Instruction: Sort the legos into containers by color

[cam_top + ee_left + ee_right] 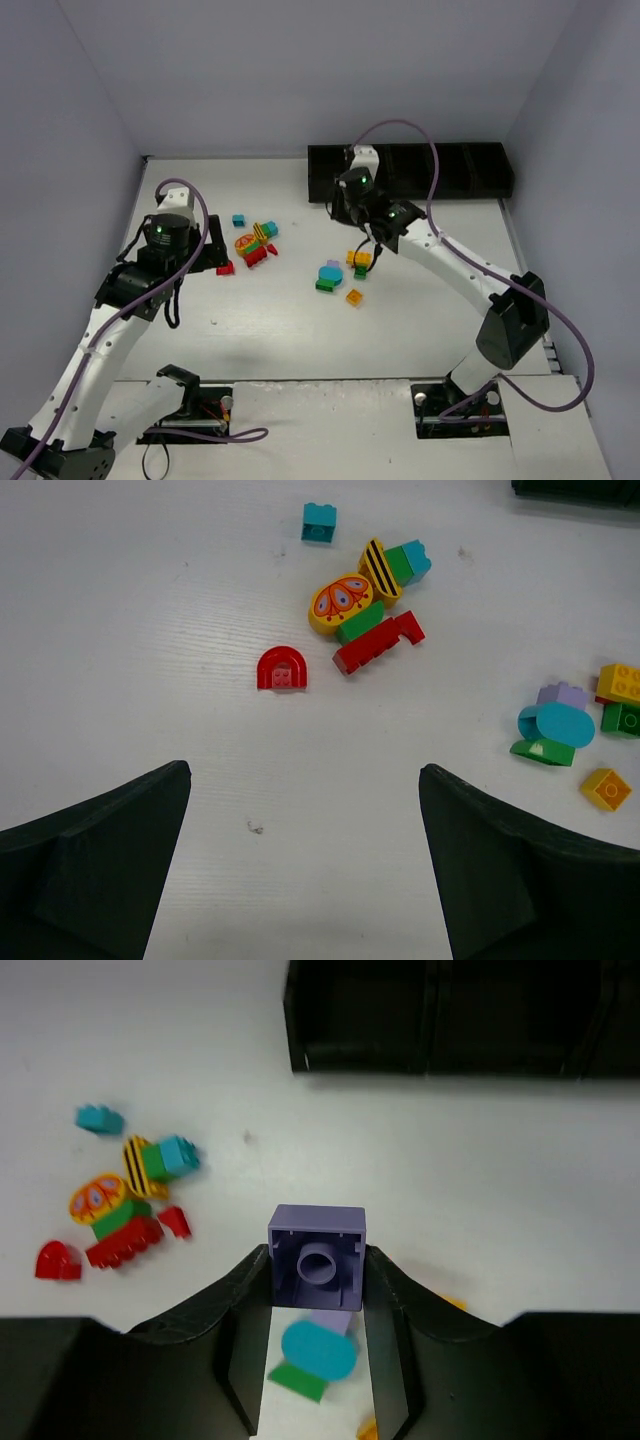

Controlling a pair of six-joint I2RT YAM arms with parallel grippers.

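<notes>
Lilac brick (317, 1270), black tray (460, 1020)

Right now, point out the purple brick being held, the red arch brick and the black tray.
purple brick (317, 1270), right wrist view, its hollow underside.
red arch brick (282, 669), left wrist view, centre of the arch.
black tray (470, 188), top view, its front wall.

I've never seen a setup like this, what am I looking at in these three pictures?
A left arm and right arm, both robotic, are bolted at a table's near edge. One picture looks down from above; the other two come from cameras on the wrists, so the black shapes are each gripper's own fingers. Toy bricks lie scattered, with a black tray of bins at the far edge. The left gripper is open and empty. The right gripper is shut on a lilac brick.
</notes>
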